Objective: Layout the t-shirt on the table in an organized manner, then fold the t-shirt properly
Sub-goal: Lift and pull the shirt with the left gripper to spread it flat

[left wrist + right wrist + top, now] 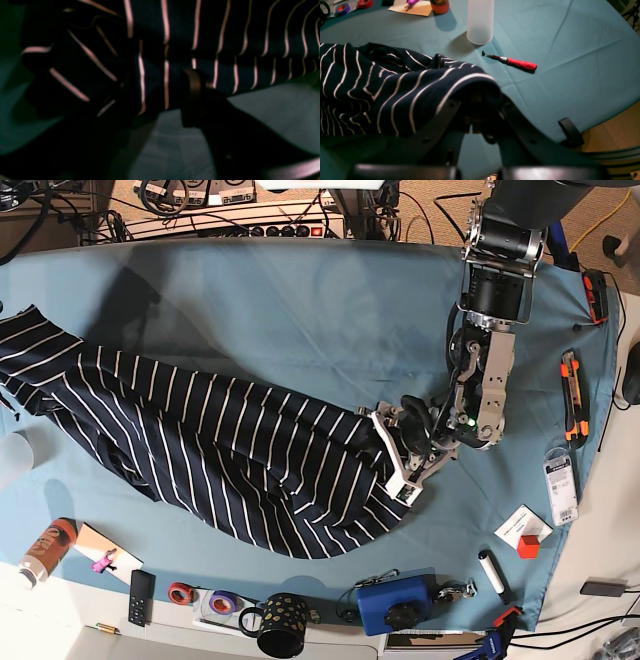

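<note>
Progress: you are still laying out; the t-shirt [210, 445] is lying rumpled in a diagonal band, not yet flat, and I judge no fold is started.
Shirt position: it is running from the tabletop [300, 310] left edge toward the middle-right, one end held up in the air by the right gripper.
Left gripper [400, 455]: it is sitting at the shirt's right end with jaws parted around the cloth edge; you cannot tell whether it is gripping.
Right gripper [472, 120]: its jaws are closed on a striped fold of the shirt, near the left edge.
Remaining: spreading body and sleeves flat, then all folding.
Count: one shirt, two grippers, one red screwdriver [517, 62], one frosted white bottle [480, 21].
</note>
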`<state>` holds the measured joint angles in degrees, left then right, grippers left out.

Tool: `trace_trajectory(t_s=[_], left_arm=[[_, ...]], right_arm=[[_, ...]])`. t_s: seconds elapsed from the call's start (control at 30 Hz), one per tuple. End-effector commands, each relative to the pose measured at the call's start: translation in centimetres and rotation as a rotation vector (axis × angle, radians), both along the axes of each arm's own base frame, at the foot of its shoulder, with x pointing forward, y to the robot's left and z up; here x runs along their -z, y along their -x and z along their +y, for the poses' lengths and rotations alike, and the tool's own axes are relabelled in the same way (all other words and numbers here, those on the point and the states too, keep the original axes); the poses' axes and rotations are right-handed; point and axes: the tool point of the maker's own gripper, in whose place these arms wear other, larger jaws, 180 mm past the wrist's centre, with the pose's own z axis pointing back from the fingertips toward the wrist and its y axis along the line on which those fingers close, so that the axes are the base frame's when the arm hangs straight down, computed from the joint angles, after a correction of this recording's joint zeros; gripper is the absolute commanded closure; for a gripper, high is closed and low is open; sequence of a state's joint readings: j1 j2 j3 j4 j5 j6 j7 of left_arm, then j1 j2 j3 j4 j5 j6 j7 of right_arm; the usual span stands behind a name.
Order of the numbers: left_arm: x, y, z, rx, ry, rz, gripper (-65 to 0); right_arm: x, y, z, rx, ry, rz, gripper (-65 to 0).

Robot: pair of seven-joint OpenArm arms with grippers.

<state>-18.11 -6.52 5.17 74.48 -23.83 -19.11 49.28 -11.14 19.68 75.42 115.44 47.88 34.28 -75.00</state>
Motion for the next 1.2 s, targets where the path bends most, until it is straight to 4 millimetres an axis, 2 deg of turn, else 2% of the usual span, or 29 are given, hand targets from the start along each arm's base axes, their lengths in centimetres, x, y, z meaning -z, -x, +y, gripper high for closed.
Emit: trace_trajectory(t_s=[0.0,0.1,0.2,0.27,0.47,0.53,0.67,0.77,0.9,1.03,1.1,1.17], left_arm=[[-2.0,-1.3,-0.5,0.005,0.028,-0.056,-19.4],[-1.8,-1.1,-0.4,0.009,0.020,-0.043,0.0],[-1.7,-0.6,-0.3,0.026,-0.007,-0.013,0.0],[-2.7,-0.3,-0.6,0.032,0.005,-0.006,0.0],[-9.2,-0.3,-1.2,0.074,-0.018,-0.162,0.0],[-10.5,-0.2,-1.0,0.070,-0.042,-0.214,0.0],[-9.9,0.9,-0.7,0.068,-0.060,-0.211,0.0],[-9.4,2.0,0.0,0.048,-0.049,-0.192,0.0],[-11.2,2.3,3.0,-0.042,0.013,-0.256,0.0],[-13.1,1.9,9.1,-0.227,0.064,-0.318,0.0],[-13.2,2.6,11.0,-0.233,0.088,-0.329,0.0],[-13.0,3.9,11.5,-0.182,0.115,-0.327,0.0]], right_arm=[[-1.7,-0.4,-0.2,-0.013,0.041,-0.038,0.0],[-1.7,-0.4,-0.2,-0.013,0.041,-0.038,0.0],[-1.7,-0.4,-0.2,-0.013,0.041,-0.039,0.0],[-1.9,-0.5,-0.1,-0.015,0.045,-0.049,0.0],[-2.6,-1.2,0.8,-0.068,0.023,-0.104,0.0],[-2.6,-1.2,0.9,-0.071,0.027,-0.104,0.0],[-2.8,-1.5,1.3,-0.103,0.040,-0.113,0.0],[-3.8,-1.9,1.5,-0.124,0.058,-0.166,0.0],[-5.8,-2.8,0.6,-0.102,0.133,-0.207,0.0],[-7.5,-5.0,0.4,-0.116,0.206,-0.194,0.0],[-7.6,-6.7,1.4,-0.178,0.232,-0.171,0.0],[-6.8,-8.6,3.5,-0.287,0.249,-0.132,0.0]])
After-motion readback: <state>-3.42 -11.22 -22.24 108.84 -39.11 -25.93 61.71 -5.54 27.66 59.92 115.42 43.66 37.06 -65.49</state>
